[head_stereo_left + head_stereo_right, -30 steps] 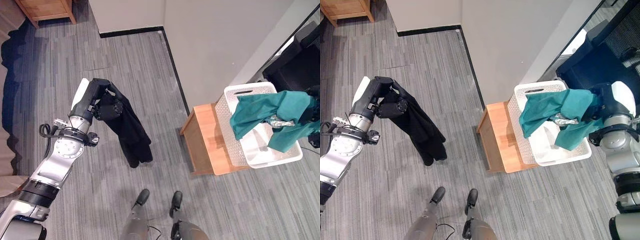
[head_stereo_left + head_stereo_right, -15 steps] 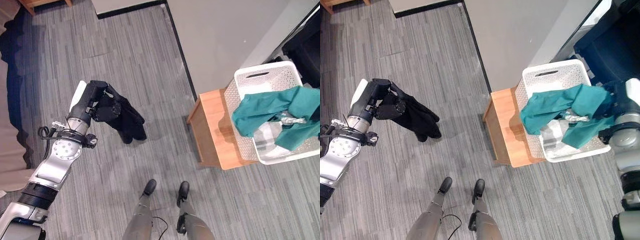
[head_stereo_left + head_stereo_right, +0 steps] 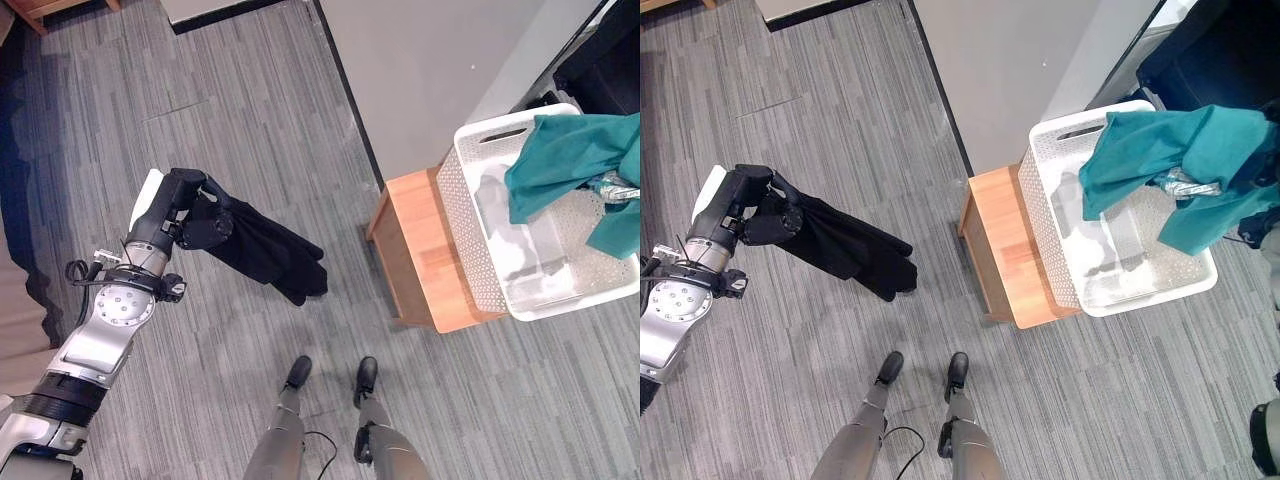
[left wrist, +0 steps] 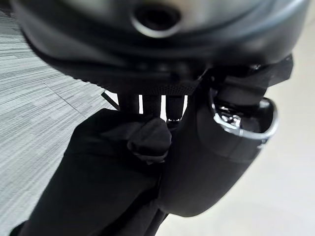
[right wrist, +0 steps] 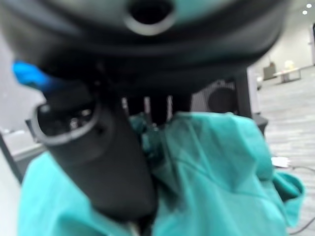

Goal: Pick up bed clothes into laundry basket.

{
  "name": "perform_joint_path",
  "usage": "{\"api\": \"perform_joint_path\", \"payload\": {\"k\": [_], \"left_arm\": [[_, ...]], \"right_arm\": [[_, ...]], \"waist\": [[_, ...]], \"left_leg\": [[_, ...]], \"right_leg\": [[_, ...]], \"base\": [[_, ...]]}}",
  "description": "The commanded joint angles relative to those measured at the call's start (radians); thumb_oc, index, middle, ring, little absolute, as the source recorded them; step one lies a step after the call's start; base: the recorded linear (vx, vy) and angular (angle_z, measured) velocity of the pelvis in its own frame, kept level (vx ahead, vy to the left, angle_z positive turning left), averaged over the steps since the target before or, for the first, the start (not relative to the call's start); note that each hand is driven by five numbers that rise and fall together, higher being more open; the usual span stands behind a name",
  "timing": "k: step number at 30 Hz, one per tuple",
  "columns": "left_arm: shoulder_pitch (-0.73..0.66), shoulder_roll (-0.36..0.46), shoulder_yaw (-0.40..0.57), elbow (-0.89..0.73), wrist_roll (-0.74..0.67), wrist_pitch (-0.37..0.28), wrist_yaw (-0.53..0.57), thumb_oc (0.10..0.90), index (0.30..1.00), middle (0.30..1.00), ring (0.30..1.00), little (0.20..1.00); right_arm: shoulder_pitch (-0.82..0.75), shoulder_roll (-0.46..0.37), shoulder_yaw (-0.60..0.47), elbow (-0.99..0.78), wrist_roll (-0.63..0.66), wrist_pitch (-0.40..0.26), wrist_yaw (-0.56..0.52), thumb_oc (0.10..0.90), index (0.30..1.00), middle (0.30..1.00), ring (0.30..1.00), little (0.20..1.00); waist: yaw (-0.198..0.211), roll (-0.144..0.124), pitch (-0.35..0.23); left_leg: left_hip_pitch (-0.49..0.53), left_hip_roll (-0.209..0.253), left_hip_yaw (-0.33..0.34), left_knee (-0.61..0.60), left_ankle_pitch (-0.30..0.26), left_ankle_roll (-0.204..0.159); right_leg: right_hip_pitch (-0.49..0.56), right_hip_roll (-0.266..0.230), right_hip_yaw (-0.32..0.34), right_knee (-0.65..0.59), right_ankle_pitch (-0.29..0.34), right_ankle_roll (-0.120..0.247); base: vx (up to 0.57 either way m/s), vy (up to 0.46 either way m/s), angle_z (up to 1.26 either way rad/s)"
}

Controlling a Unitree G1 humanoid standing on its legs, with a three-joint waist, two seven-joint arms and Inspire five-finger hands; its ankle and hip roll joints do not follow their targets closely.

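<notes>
- Laundry basket, white and perforated, stands on a low wooden bench beside a grey wall.
- Teal garment hangs over the basket's far right part, draped above the rim and partly down inside.
- Right hand holds this teal garment: in the right wrist view its fingers are curled into the cloth, with the thumb pressed against it.
- Left hand is raised over the grey striped carpet floor, well apart from the basket, on the robot's left.
- Black garment hangs from the left hand, trailing out towards the bench with its loose end off the floor; the left wrist view shows the fingers closed round a bunched fold of it.
</notes>
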Motion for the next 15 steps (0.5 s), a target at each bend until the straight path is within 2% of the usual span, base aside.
{"api": "perform_joint_path", "payload": {"k": [1, 5, 10, 15], "left_arm": [[-0.065, 0.047, 0.093, -0.083, -0.033, -0.116, 0.032, 0.4, 0.3, 0.3, 0.3, 0.3], [-0.057, 0.04, 0.095, -0.078, -0.042, -0.114, 0.033, 0.4, 0.3, 0.3, 0.3, 0.3], [-0.005, 0.037, 0.135, -0.087, -0.043, -0.114, 0.03, 0.4, 0.3, 0.3, 0.3, 0.3], [0.012, 0.032, 0.148, -0.093, -0.046, -0.113, 0.03, 0.4, 0.3, 0.3, 0.3, 0.3]], "right_arm": [[-0.066, -0.078, 0.025, -0.008, 0.048, -0.042, -0.077, 0.8, 0.9, 0.9, 0.9, 0.9], [-0.093, -0.079, 0.05, 0.028, 0.043, -0.031, -0.077, 0.8, 0.9, 0.9, 0.9, 0.9], [-0.086, -0.062, 0.023, 0.028, 0.047, -0.031, -0.099, 0.8, 0.9, 0.9, 0.9, 0.9], [-0.088, -0.063, 0.019, 0.015, 0.042, -0.029, -0.106, 0.8, 0.9, 0.9, 0.9, 0.9]], "waist": [[-0.017, -0.042, -0.099], [-0.013, -0.039, -0.095], [-0.01, -0.029, -0.095], [-0.01, -0.03, -0.098]], "left_leg": [[-0.073, -0.069, -0.018, -0.108, 0.062, 0.002], [-0.086, -0.073, -0.014, -0.108, 0.067, 0.002], [-0.095, -0.075, -0.009, -0.108, 0.07, 0.003], [-0.096, -0.074, -0.007, -0.108, 0.071, 0.0]], "right_leg": [[-0.025, -0.017, 0.022, 0.0, -0.093, 0.057], [-0.036, -0.015, 0.019, 0.0, -0.09, 0.056], [-0.043, -0.014, 0.02, 0.0, -0.091, 0.055], [-0.036, -0.012, 0.016, 0.0, -0.097, 0.052]], "base": [[0.0, 0.0, 0.0], [-0.02, -0.018, 0.07], [0.0, 0.001, 0.02], [0.0, 0.0, 0.0]]}}
